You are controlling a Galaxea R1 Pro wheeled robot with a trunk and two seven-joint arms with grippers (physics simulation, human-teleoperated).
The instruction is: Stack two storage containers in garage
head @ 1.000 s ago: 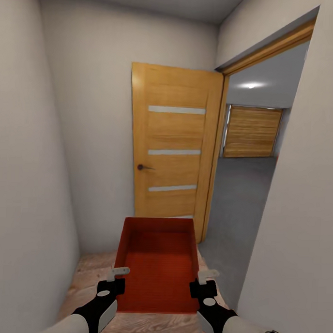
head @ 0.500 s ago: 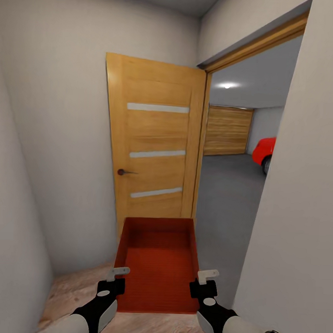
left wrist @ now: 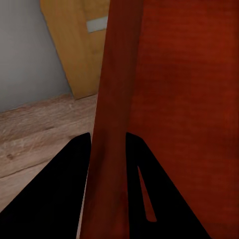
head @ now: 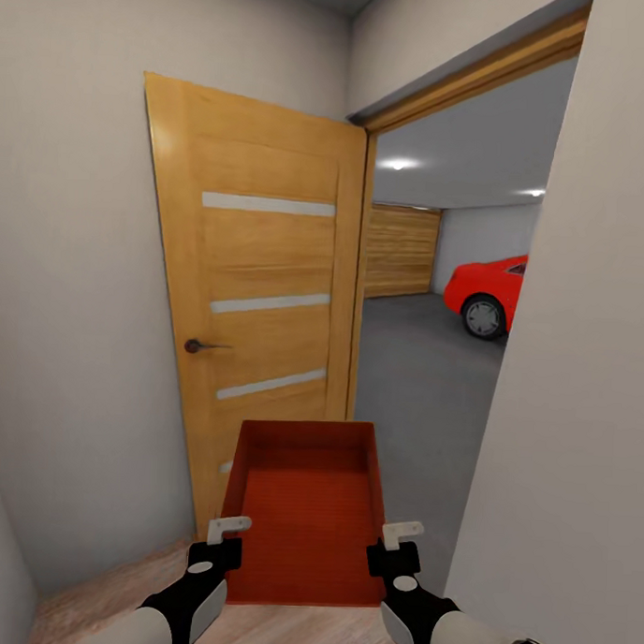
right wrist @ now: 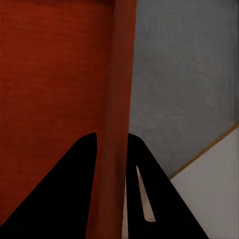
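I carry one orange-red storage container [head: 304,518] level in front of me, open side up and empty. My left gripper [head: 226,535] is shut on its left wall [left wrist: 112,124], and my right gripper [head: 391,541] is shut on its right wall [right wrist: 117,124]. Dark fingers [left wrist: 59,199] straddle the thin wall in the left wrist view, and fingers [right wrist: 64,194] do the same in the right wrist view. Through the doorway ahead lies the garage with its grey concrete floor [head: 413,373] and a red car [head: 487,292]. Light wood planks [head: 104,598] are under me.
An open wooden door [head: 257,310] with a dark handle [head: 197,346] stands just left of the doorway, close to the container's far end. A pale wall [head: 571,417] bounds the doorway on the right. A wooden garage door [head: 400,252] closes the far end.
The view has swung right and moved closer to the doorway: the door now sits further left and more of the red car shows. The container and both grippers hold the same pose.
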